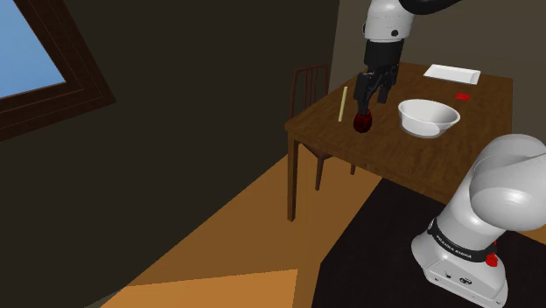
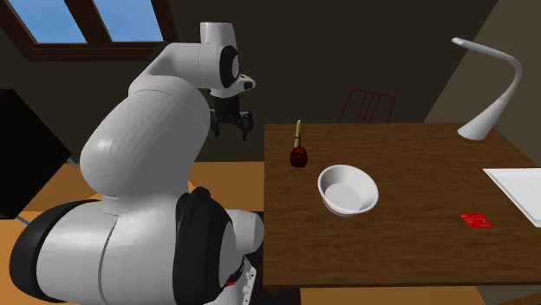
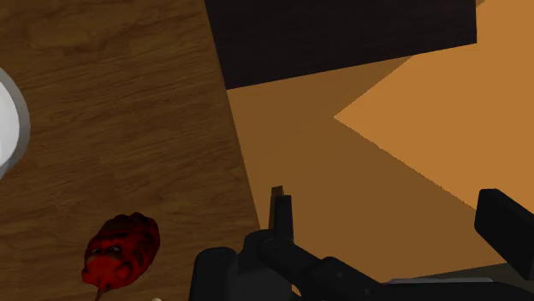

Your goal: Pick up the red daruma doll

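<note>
On the dark brown wooden table point(image 1: 394, 153), close to its edge, the small dark red, rounded daruma doll point(image 1: 362, 122) rests on the bare wood. A thin pale stick point(image 1: 343, 103) lies just beyond it. A white round bowl point(image 1: 428, 116) sits nearby, apart from the doll, further in from that edge.

In the second exterior view the doll point(image 2: 297, 157) stands near the table's left edge. The bowl point(image 2: 348, 189) is to its lower right.

The all-black two-finger gripper point(image 1: 372, 99) hangs out past the table's edge, over the floor, pointing down. In the shoulder view it appears right over the doll. In the second exterior view the gripper point(image 2: 232, 130) hangs to the left of the table's edge, clear of the doll.

In the wrist view the two fingers point(image 3: 281, 214) stand wide apart with orange-brown floor point(image 3: 385, 145) between them, and they hold nothing. The doll point(image 3: 120, 250) lies off to the side of the nearer finger, untouched, on the wood grain beside the table's edge.

A white curved desk lamp point(image 2: 490, 87) stands at the far side of the table. A small flat red card point(image 2: 475, 221) and a flat white sheet point(image 2: 518, 192) lie well apart from the doll. A brown wooden chair point(image 1: 311, 87) stands against the table.
</note>
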Controlling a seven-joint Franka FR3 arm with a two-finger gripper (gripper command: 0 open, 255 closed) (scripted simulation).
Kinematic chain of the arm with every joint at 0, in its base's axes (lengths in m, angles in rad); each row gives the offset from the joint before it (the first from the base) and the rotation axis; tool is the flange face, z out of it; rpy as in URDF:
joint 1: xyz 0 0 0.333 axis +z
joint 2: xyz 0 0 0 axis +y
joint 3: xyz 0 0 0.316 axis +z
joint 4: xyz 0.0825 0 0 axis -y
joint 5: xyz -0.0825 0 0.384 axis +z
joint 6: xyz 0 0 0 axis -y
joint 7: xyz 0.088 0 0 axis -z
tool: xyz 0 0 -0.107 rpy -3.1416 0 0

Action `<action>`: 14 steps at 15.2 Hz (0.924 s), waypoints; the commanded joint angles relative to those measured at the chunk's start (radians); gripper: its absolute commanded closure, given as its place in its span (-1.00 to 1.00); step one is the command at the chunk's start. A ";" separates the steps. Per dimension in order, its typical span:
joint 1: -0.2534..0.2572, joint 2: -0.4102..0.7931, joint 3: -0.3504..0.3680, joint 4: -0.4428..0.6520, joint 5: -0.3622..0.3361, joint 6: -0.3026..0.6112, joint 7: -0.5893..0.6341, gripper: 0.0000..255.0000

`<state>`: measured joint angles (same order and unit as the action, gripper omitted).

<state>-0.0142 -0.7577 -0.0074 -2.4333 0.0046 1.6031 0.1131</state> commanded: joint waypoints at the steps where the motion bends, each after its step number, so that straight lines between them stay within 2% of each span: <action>1: 0.000 0.000 0.000 0.000 0.000 0.000 0.000 -1.00; 8: -0.051 0.156 -0.152 0.060 -0.061 0.098 -0.161 -1.00; 14: -0.076 0.331 -0.276 0.161 -0.068 0.169 -0.302 -1.00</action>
<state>-0.0875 -0.4544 -0.2648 -2.2858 -0.0649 1.7580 -0.1656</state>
